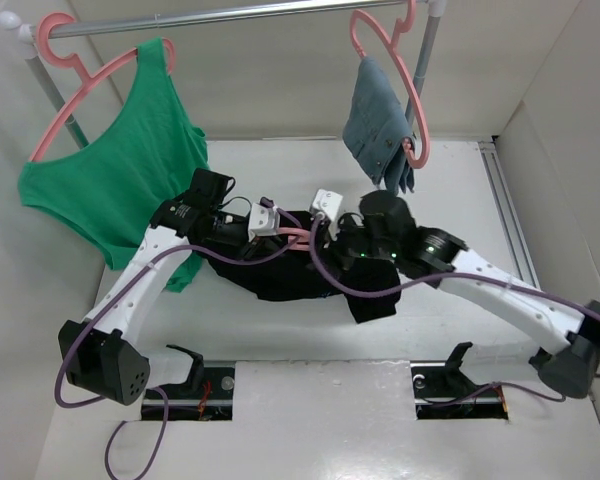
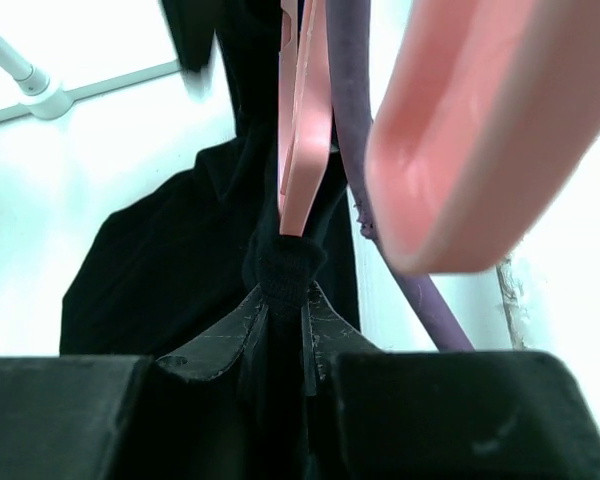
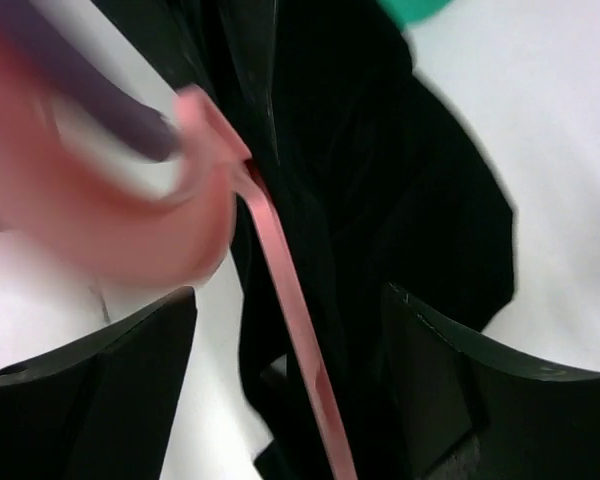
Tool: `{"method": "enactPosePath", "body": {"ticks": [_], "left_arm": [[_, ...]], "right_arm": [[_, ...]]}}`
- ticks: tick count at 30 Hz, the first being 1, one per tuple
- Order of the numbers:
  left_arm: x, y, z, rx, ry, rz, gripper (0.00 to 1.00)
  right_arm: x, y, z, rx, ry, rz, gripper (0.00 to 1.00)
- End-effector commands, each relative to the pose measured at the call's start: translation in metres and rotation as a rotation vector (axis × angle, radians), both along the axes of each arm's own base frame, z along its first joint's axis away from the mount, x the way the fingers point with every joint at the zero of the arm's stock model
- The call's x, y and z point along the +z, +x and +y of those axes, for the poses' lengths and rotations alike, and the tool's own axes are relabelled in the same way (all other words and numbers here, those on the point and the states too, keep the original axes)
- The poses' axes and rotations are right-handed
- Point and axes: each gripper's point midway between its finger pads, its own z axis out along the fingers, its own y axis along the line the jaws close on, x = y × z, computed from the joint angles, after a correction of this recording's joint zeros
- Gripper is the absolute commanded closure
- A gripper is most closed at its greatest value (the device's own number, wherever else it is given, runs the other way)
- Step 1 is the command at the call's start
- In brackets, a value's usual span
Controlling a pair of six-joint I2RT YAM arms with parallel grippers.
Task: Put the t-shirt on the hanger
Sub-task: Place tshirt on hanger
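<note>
The black t-shirt (image 1: 290, 275) lies bunched on the table between the two arms. A thin pink hanger (image 1: 292, 235) sits at its upper edge. My left gripper (image 1: 278, 238) is shut on a fold of the black t-shirt (image 2: 180, 250); in the left wrist view the gripper (image 2: 285, 295) pinches the cloth just below the hanger (image 2: 305, 150). My right gripper (image 1: 332, 245) is open. In the right wrist view this gripper (image 3: 290, 310) straddles a hanger arm (image 3: 298, 330) and the t-shirt (image 3: 380, 180) without touching either. The hanger's hook is blurred close to the lens.
A rail across the back holds a pink hanger with a green tank top (image 1: 120, 170) at the left and another with a blue-grey denim garment (image 1: 380, 125) at the right. Purple cables (image 1: 360, 290) loop over the shirt. White walls enclose the table.
</note>
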Motion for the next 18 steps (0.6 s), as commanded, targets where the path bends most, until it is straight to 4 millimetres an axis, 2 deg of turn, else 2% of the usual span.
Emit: {"method": "enactPosePath", "body": {"ticks": [1,3,4,5,6,7,8,9,13,14,16,17,18], "left_arm": [[0.031,-0.007,-0.008,-0.055,-0.091,-0.046,1.0],[0.036,-0.007,-0.01,-0.058,-0.103,-0.052,1.0],[0.037,-0.008,-0.01,-0.065,-0.111,-0.049,1.0],[0.037,-0.008,-0.01,-0.065,-0.111,-0.049,1.0],[0.037,-0.008,-0.01,-0.065,-0.111,-0.049,1.0],[0.037,-0.008,-0.01,-0.065,-0.111,-0.049,1.0],[0.036,-0.009,-0.01,-0.068,-0.108,-0.047,1.0],[0.036,-0.01,-0.008,-0.061,-0.099,-0.051,1.0],[0.027,-0.002,-0.002,-0.02,-0.052,-0.067,1.0],[0.024,0.004,0.002,0.0,-0.048,-0.059,1.0],[0.019,0.016,0.008,0.036,-0.039,-0.067,0.98],[0.018,0.024,0.016,0.072,-0.029,-0.071,0.96],[0.016,0.03,0.018,0.085,-0.029,-0.074,0.95]], "right_arm": [[0.01,0.0,0.019,0.086,0.007,-0.052,0.21],[0.011,0.01,0.021,0.051,0.009,-0.074,0.24],[0.006,0.014,0.019,0.027,0.0,-0.079,0.26],[0.005,0.015,0.02,0.027,0.005,-0.084,0.31],[0.004,0.017,0.02,0.017,0.007,-0.091,0.54],[0.012,0.018,0.021,0.016,0.03,-0.109,0.7],[0.007,0.02,0.019,-0.003,0.021,-0.1,0.86],[0.012,0.023,0.014,-0.033,0.025,-0.118,0.99],[0.027,0.014,-0.004,-0.065,0.063,-0.145,1.0],[0.034,0.007,-0.013,-0.066,0.074,-0.153,1.0],[0.035,0.001,-0.023,-0.079,0.075,-0.148,1.0],[0.029,-0.005,-0.03,-0.078,0.054,-0.132,1.0],[0.036,-0.01,-0.037,-0.079,0.063,-0.139,1.0]]}}
